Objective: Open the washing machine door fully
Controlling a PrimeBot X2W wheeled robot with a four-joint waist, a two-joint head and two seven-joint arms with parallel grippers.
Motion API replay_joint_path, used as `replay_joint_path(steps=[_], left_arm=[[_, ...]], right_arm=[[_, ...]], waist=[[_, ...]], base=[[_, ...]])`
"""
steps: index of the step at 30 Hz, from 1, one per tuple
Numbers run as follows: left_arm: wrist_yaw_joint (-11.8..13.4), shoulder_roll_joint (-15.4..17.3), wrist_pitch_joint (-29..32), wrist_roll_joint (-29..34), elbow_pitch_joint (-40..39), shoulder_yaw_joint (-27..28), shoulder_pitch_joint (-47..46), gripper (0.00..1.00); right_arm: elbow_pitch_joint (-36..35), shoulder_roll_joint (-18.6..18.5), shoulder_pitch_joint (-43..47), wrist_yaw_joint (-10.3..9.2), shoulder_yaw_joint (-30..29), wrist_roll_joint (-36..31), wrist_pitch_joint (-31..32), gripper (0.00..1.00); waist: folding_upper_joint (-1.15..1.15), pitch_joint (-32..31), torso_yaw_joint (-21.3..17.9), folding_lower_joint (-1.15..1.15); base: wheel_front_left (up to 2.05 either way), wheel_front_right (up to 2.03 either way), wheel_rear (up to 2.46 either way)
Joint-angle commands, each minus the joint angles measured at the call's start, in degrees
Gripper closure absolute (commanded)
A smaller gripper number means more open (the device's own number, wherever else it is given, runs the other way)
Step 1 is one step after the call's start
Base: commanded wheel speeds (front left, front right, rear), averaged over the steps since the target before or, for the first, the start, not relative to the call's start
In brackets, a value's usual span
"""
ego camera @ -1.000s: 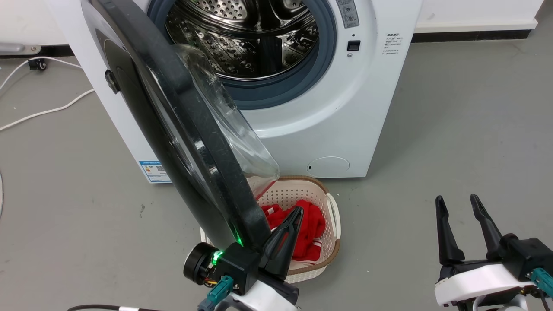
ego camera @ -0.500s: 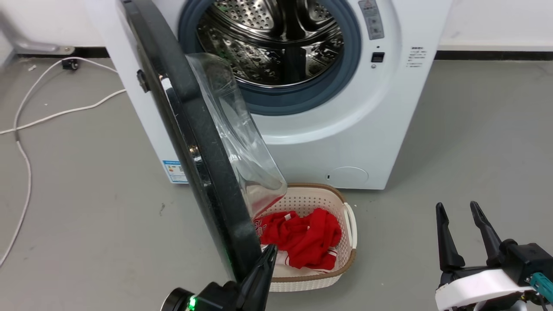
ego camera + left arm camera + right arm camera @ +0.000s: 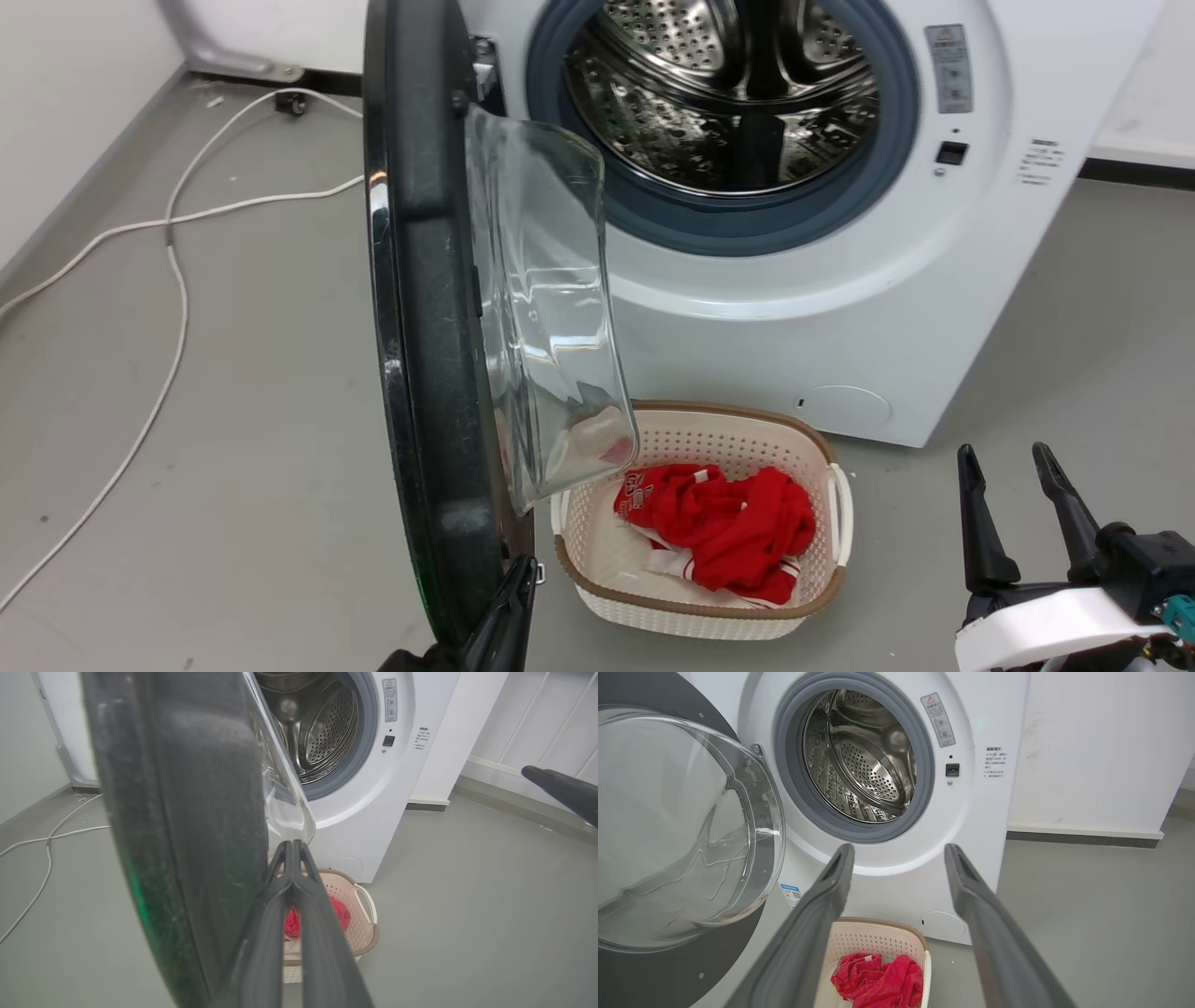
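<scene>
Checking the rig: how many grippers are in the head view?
2. The left gripper, shut, at the bottom edge beside the lower rim of the washing machine door, partly cropped; the right gripper, open, at lower right.

Bright, even light; soft shadows; door point(image 3: 187, 812) blurred close-up.

A cream basket point(image 3: 691, 611) holds red cloth point(image 3: 719, 527) on the near floor — a white cable point(image 3: 175, 280) trails away, far left.
</scene>
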Motion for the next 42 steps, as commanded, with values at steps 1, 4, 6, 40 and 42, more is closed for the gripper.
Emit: replay_joint_path(steps=[1, 4, 6, 40, 42], left_arm=[[0.7, 0.5, -0.5, -0.1, -0.4, 0.8, 0.8, 1.00], [1.6, 0.9, -0.7, -0.3, -1.0, 1.9, 1.1, 1.00], [2.1, 1.2, -0.9, -0.4, -1.1, 2.8, 1.2, 1.00], [0.5, 9.9, -8.0, -11.0, 16.0, 34.8, -17.3, 1.00], [-0.5, 10.0, -8.0, -10.4, 17.4, 36.3, -18.6, 1.00]], right_arm=[[-0.4, 0.1, 0.5, -0.04, -0.2, -0.3, 0.1, 0.00], [-0.7, 0.1, 0.2, -0.04, -0.3, -0.3, 0.3, 0.00], [-1.0, 0.1, 0.0, -0.04, -0.3, -0.2, 0.4, 0.00], [-5.2, 0.1, -6.4, -0.04, -2.0, -4.1, 3.0, 0.00], [-5.1, 0.1, -6.8, -0.04, -2.0, -4.0, 3.0, 0.00]], waist=[[0.00, 0.3, 1.7, 0.00], [0.00, 0.8, 3.2, 0.00], [0.00, 1.2, 4.0, 0.00], [0.00, 12.8, 4.2, 0.00], [0.00, 13.2, 4.0, 0.00]], base=[[0.00, 0.00, 0.00], [0.00, 0.00, 0.00], [0.00, 0.00, 0.00], [0.00, 0.00, 0.00], [0.00, 0.00, 0.00]])
